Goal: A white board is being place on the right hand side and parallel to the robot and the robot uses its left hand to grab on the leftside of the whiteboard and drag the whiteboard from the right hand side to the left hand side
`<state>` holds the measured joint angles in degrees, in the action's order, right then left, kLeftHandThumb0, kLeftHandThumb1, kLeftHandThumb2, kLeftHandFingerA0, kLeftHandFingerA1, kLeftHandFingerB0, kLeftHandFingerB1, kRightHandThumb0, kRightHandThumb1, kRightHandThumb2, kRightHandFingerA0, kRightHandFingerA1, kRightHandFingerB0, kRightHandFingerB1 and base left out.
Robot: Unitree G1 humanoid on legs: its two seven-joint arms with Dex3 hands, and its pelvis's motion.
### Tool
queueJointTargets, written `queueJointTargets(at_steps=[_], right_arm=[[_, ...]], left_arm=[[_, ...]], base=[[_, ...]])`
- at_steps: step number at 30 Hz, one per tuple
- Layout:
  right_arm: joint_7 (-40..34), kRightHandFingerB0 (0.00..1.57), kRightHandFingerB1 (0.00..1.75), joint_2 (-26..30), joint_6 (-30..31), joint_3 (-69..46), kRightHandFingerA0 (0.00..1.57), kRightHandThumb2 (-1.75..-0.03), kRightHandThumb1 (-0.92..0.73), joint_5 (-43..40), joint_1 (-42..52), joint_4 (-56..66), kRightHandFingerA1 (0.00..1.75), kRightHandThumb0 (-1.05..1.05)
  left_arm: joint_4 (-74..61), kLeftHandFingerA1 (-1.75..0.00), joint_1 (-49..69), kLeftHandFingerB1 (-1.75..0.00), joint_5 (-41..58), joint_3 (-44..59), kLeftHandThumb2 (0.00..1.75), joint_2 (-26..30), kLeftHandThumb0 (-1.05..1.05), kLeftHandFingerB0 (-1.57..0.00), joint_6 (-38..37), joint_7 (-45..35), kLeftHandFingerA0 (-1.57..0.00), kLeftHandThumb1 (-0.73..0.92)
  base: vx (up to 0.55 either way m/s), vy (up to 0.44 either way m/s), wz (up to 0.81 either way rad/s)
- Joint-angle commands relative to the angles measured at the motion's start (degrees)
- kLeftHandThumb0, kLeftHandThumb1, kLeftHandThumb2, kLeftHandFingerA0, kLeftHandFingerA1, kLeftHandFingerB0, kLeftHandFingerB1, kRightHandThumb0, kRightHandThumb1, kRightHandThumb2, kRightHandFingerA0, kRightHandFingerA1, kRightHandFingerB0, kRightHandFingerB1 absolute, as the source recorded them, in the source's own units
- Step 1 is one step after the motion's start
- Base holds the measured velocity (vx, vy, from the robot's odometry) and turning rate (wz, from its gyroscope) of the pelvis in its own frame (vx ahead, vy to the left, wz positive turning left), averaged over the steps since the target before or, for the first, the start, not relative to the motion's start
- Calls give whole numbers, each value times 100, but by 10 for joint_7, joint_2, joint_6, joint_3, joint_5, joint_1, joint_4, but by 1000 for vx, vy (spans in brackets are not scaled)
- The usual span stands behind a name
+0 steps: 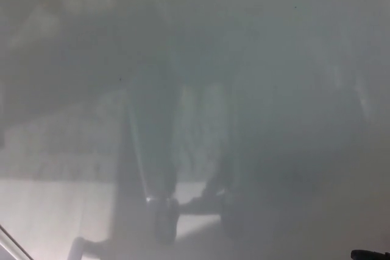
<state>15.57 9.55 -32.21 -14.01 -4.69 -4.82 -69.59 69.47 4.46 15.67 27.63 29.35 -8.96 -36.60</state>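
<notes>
In the head view, the whiteboard [256, 59] is filling nearly the whole picture, its glossy grey surface showing only blurred, dark reflections. At the bottom-right edge something small and black [368, 253] is showing; no fingers can be told.

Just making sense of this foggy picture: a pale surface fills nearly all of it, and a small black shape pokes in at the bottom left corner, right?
No: in the head view the small black shape pokes in at the bottom right corner. The pale surface does fill nearly all of it.
</notes>
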Motion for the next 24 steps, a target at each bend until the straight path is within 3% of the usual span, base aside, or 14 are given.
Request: queueJointTargets(at_steps=[1, 4, 5, 10, 11, 12, 13, 14, 15, 16, 20, 21, 23, 24], right_arm=[[12, 58, 60, 11, 10, -6, 86, -92, -54, -9, 6, -4, 70, -54], [18, 59, 61, 10, 12, -9, 86, -92, -54, -13, 8, -5, 71, -52], [17, 68, 47, 10, 10, -9, 97, -60, -64, -11, 9, -4, 61, -49], [16, 67, 47, 8, 6, -11, 97, -60, -65, -11, 12, -5, 63, -47], [19, 59, 62, 9, 9, -12, 85, -93, -52, -12, 13, -5, 73, -46], [20, 68, 47, 9, 10, -12, 96, -59, -65, -13, 14, -5, 63, -47], [20, 68, 47, 9, 8, -12, 96, -59, -65, -12, 14, -5, 63, -47], [23, 69, 48, 9, 8, -13, 98, -60, -64, -13, 17, -3, 62, -46], [21, 68, 48, 10, 5, -11, 96, -60, -65, -10, 17, -3, 63, -46], [19, 60, 63, 10, 5, -10, 85, -93, -53, -9, 17, -3, 73, -46], [16, 60, 63, 10, 9, -10, 85, -92, -52, -9, 14, -5, 73, -48], [12, 69, 48, 11, 6, -9, 96, -59, -64, -6, 14, -4, 63, -47], [19, 69, 48, 10, 10, -12, 96, -59, -64, -11, 14, -4, 63, -46], [17, 69, 49, 10, 10, -11, 95, -59, -64, -10, 14, -3, 64, -46]], left_arm=[[-4, -35, 4, -28, -35, -37, 62, 1, -20, -13, -17, 51, -32, 75], [-3, -34, 7, -30, -62, -69, 66, 3, -24, -14, -34, 80, -25, 73], [-3, -35, 9, -30, -58, -72, 65, 3, -22, -14, -36, 80, -28, 72], [-9, -35, 13, -28, -51, -80, 63, 1, -19, -14, -32, 87, -35, 77], [-10, -36, 15, -28, -53, -82, 63, 0, -18, -14, -34, 90, -37, 77], [-10, -54, 15, -41, -55, -85, 96, -1, -16, -3, -36, 95, -29, 59], [-9, -54, 16, -41, -57, -87, 96, -1, -16, -3, -38, 99, -29, 59], [-10, -35, 17, -28, -56, -88, 62, -2, -19, -15, -41, 100, -36, 76], [-12, -36, 18, -31, -58, -90, 66, -2, -24, -14, -41, 102, -30, 70], [-14, -35, 18, -30, -58, -91, 65, -2, -24, -14, -42, 102, -30, 71], [-13, -35, 18, -31, -55, -93, 65, -3, -25, -15, -44, 102, -30, 71], [-10, -34, 16, -30, -55, -93, 67, -3, -24, -14, -45, 103, -25, 74], [-4, -35, 11, -30, -55, -92, 66, -3, -23, -14, -43, 104, -27, 73], [-9, -54, 11, -42, -55, -93, 96, -4, -16, -3, -40, 106, -29, 59]], base=[[0, 0, 0], [0, 0, 0], [0, 0, 0], [0, 0, 0], [0, 0, 0], [0, 0, 0], [0, 0, 0], [0, 0, 0], [0, 0, 0], [0, 0, 0], [0, 0, 0], [0, 0, 0], [0, 0, 0], [0, 0, 0]])
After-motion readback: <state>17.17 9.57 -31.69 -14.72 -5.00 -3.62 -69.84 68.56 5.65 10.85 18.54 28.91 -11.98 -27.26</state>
